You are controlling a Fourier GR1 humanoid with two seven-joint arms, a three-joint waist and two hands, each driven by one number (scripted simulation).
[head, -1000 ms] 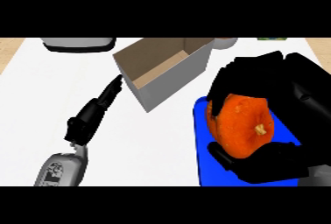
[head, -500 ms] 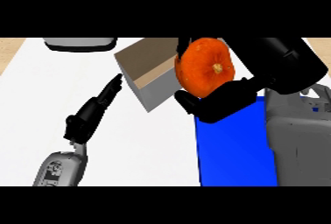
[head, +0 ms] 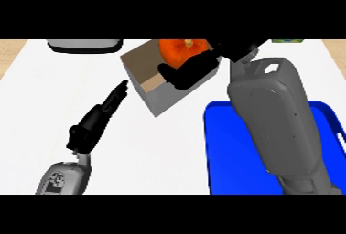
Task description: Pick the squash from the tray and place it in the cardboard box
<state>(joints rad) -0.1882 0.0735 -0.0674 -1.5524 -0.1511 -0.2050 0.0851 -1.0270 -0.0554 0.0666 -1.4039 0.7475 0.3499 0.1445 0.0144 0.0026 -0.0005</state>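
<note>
The orange squash (head: 177, 50) hangs over the open cardboard box (head: 150, 93) at the top middle. My right hand (head: 192, 69) is curled round it from below and from the right, hiding part of it and of the box. The blue tray (head: 229, 151) lies at the lower right, with my grey right forearm (head: 273, 119) stretched over it. At the left my left hand (head: 101, 114) rests open on the counter, its straight fingers pointing up towards the box's near left wall, a short way from it.
A grey and white appliance (head: 84, 45) sits at the top left edge. A small green object (head: 289, 41) shows at the top right. Light wood (head: 12, 55) borders the white counter (head: 40, 100) at both upper corners.
My right hand has carried the squash up off the tray and leftwards, from above the tray to over the box. The left hand has not moved.
</note>
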